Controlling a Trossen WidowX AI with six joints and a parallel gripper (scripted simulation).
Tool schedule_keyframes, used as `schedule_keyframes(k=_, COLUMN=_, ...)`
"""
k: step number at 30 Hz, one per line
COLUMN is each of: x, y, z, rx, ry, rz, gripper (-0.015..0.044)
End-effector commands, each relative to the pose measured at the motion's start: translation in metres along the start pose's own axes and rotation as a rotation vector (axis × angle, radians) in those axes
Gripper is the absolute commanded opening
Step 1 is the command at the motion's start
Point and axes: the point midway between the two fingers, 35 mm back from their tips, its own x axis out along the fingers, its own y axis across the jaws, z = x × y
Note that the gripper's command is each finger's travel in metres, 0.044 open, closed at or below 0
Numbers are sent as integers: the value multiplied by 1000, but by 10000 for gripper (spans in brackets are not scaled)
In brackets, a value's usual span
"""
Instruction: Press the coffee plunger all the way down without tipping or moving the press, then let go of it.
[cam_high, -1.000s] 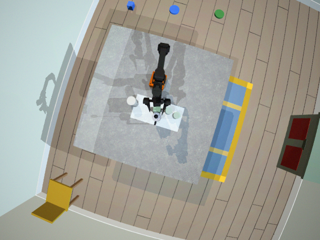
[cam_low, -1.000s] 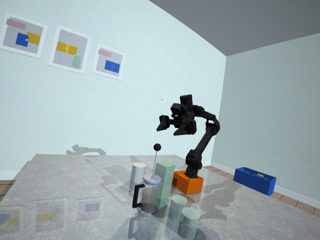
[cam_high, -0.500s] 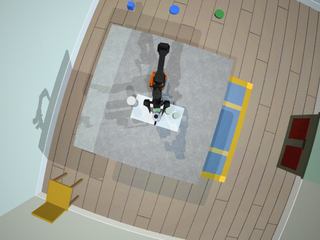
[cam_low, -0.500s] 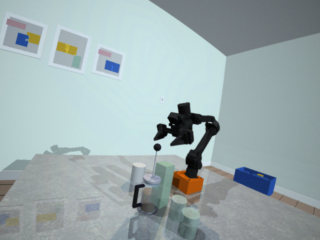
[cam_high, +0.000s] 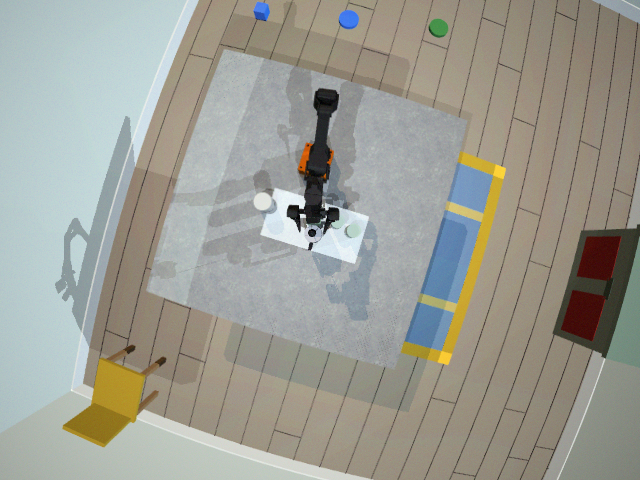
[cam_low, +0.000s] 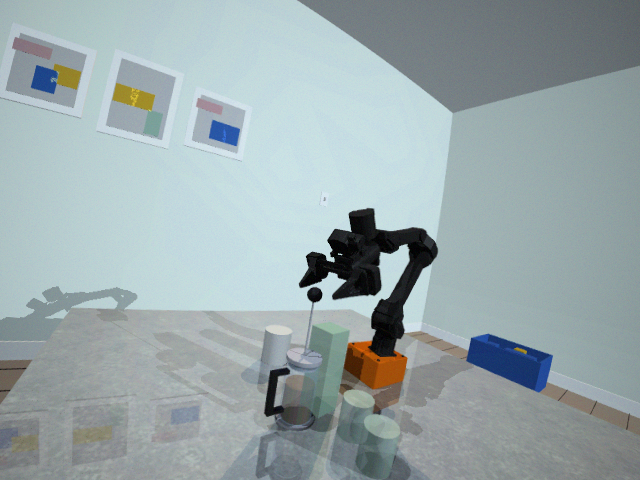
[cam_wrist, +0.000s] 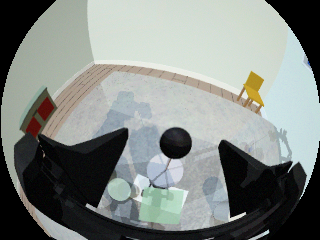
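Note:
The coffee press (cam_low: 298, 395) stands upright, its pale round lid (cam_low: 303, 357) (cam_wrist: 162, 172) on top and its black handle (cam_low: 270, 393) (cam_high: 310, 246) to one side. The plunger rod (cam_low: 310, 328) stands high out of the lid and ends in a black knob (cam_high: 312, 233) (cam_low: 314, 294) (cam_wrist: 176, 143). My gripper (cam_high: 313, 230) (cam_low: 318, 291) (cam_wrist: 176, 139) is wide open with nothing between its fingers. Its tips appear at about the knob's height or slightly above, one on each side of it in the wrist view. I see no contact with the knob.
A tall green block (cam_low: 330, 336) (cam_wrist: 161, 206) stands close beside the press, on the arm's side. Two green cylinders (cam_low: 357, 415) (cam_low: 381, 445) stand nearby, and a white cylinder (cam_high: 263, 201) (cam_low: 277, 345) on the other side. The bare grey table lies under the press.

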Motion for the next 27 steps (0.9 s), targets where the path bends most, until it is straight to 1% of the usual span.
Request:
schedule_keyframes(k=1, x=7, y=-1, z=-1, rx=6, ry=4, rz=-4, gripper=440)
schedule_keyframes(k=3, x=8, y=-1, z=-1, rx=6, ry=4, rz=-4, gripper=440)
schedule_keyframes(k=14, x=8, y=-1, z=-1, rx=6, ry=4, rz=-4, gripper=151)
schedule_keyframes(k=18, x=8, y=-1, z=-1, rx=6, ry=4, rz=-4, gripper=125)
schedule_keyframes(k=27, x=9, y=-1, z=-3, rx=6, ry=4, rz=-4, gripper=124)
